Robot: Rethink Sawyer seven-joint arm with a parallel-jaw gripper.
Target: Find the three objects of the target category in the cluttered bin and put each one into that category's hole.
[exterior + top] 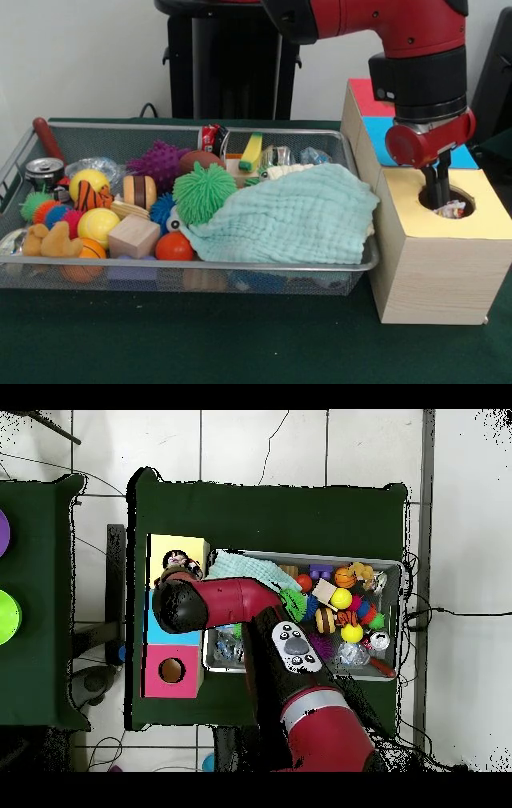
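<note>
Hand (437, 192) in yellow box's hole (460, 194), wrapper (452, 210) just below fingertips

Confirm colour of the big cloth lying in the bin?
Pale mint green, quilted texture: the cloth drapes over the right end of the bin. Clearest in the front view.

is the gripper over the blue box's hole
No, the gripper reaches down into the hole of the yellow-topped box.

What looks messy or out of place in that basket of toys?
A pale green quilted cloth lies crumpled over the right end of the wire basket, hiding what is beneath it, one corner lapping the rim. Nothing has spilled onto the table. The pincer reaches into the yellow box's hole, where a crinkly wrapper shows.
</note>
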